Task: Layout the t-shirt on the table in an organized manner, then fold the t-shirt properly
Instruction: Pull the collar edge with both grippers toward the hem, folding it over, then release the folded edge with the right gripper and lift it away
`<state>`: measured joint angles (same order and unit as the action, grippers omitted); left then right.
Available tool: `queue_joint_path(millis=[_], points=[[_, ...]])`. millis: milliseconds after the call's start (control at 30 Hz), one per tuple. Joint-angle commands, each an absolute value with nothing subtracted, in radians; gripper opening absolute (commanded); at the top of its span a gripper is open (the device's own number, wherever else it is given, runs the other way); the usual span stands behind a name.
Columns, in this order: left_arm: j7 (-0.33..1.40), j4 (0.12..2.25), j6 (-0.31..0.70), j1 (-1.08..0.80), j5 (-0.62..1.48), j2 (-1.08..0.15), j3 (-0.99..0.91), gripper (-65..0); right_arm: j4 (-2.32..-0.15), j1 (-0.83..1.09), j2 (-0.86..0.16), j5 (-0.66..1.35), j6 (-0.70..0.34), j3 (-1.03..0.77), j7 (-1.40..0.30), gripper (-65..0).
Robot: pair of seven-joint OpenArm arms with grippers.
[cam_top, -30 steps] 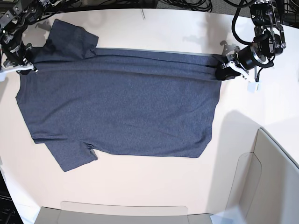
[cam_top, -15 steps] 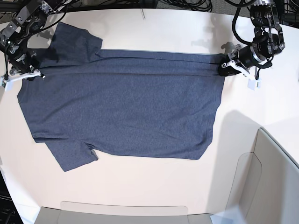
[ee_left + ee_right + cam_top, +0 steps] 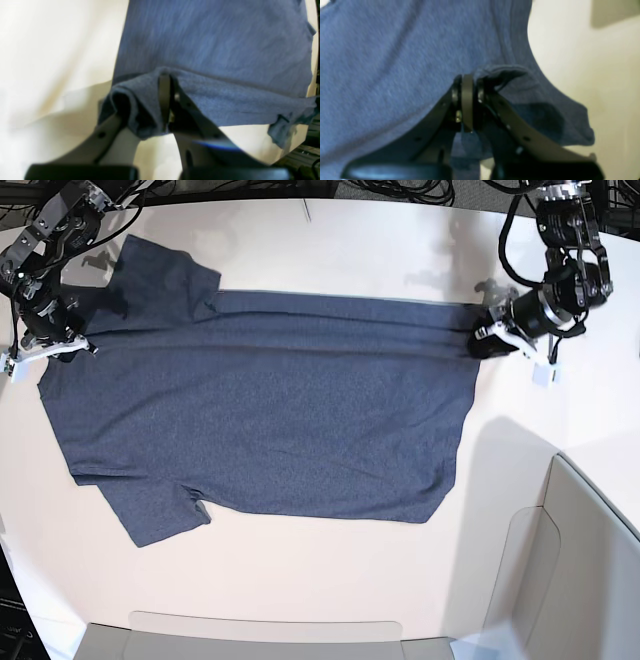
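The dark navy t-shirt [image 3: 260,410] lies spread flat on the off-white table [image 3: 330,240], with its sleeves to the left and its hem to the right. My left gripper [image 3: 488,340] is shut on the far right hem corner; in the left wrist view the gripper [image 3: 166,105] pinches a bunched fold of the shirt [image 3: 225,50]. My right gripper [image 3: 58,345] is shut on the shirt's far left edge by the upper sleeve; in the right wrist view the gripper [image 3: 467,100] clamps the fabric [image 3: 395,62]. The white lettering is not visible.
A grey-beige bin wall [image 3: 590,560] stands at the front right, and a low strip [image 3: 260,635] runs along the front edge. Black cables [image 3: 400,188] lie beyond the far table edge. A small white tag [image 3: 541,373] hangs by the left arm.
Both grippers keep their hold. The far edge of the shirt is drawn straighter and the folds along it lie flatter. The left gripper has shifted slightly right, the right gripper slightly nearer.
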<state>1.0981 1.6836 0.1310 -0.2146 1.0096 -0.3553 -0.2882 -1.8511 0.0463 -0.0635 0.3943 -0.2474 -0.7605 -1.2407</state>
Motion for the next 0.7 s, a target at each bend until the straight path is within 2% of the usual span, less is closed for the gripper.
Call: queue_joint_path(millis=[0,300,667], points=[[1.086,1.699,0.134,-0.208,1.021,-0.371,-0.294,-65.0,-1.870,0.033,-0.082,0.381,-0.251,-0.765,-1.219,-65.0],[1.086,1.696,0.136,-0.159,1.020,-0.371,-0.292,-65.0,-1.865,-0.008,-0.079,0.364,-0.251,-0.756,-1.218,-65.0],[1.086,1.612,0.134,-0.117,1.020,-0.369,-0.291,-65.0,-1.744,-0.050,-0.082,0.363,-0.251,-0.756,-1.218,-65.0]])
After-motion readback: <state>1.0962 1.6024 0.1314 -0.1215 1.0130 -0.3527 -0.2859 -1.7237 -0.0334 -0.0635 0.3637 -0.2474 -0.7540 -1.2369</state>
